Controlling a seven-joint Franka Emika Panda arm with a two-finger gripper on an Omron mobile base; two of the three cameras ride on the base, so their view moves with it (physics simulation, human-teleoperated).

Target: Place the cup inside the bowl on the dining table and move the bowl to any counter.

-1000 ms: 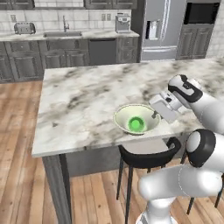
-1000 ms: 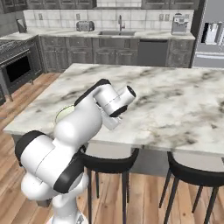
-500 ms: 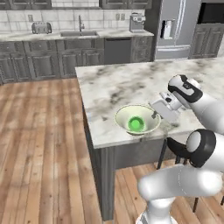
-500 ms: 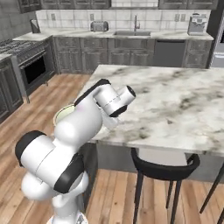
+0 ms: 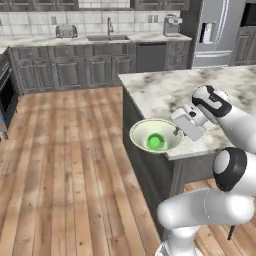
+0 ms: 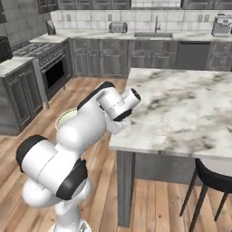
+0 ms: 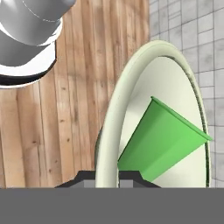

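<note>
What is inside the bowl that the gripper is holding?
The green cup stands inside the bowl, near its middle. The gripper is shut on the bowl's rim. The cup covers the bowl's bottom beneath it.

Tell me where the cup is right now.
The cup sits inside the bowl, which the gripper holds by its rim beside the dining table corner, partly above the wood floor.

My bowl [image 5: 141, 134] looks smooth, matt, pale ceramic; the cup [image 5: 155, 142] inside is plain green plastic. At nine o'clock lies a plank wood floor [image 5: 65, 165]; beside me, veined marble counter [image 5: 170, 90].
</note>
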